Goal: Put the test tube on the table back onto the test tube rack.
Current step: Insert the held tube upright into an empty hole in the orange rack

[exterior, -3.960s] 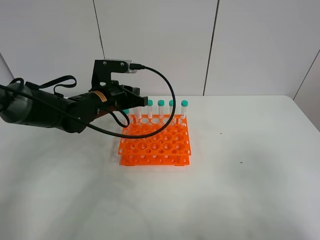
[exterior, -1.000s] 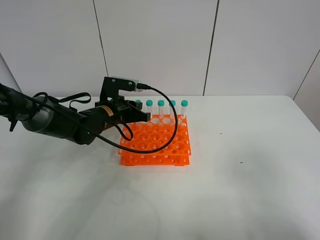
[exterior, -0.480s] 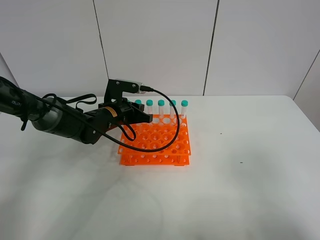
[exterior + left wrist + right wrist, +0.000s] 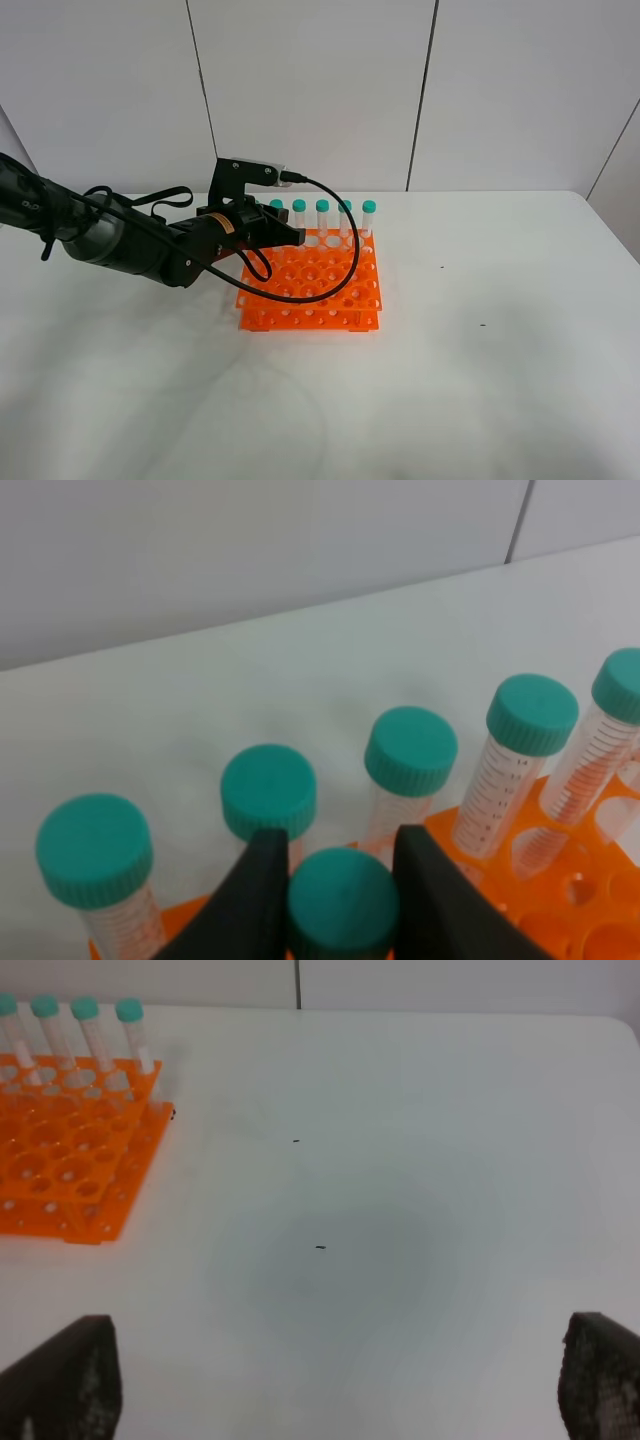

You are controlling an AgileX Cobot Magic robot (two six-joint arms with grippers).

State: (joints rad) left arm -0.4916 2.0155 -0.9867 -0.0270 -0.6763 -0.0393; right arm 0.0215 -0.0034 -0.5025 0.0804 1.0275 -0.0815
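The test tube [image 4: 342,900] sits pinched (teal cap up) between left claw [image 4: 335,880] fingers.

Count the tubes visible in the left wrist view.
6. Five stand in a row along the rack's far edge: tubes at and. The sixth sits between the left gripper's jaws. More may be out of frame.

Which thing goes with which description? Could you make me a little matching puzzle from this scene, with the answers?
Things:
1. test tube rack
2. tube caps
3. left fingers
4. right fingers

Descriptions:
a. teal-green
b. wide apart over bare table
c. bright orange
d. closed on a capped test tube

Pairs: 1-c, 2-a, 3-d, 4-b
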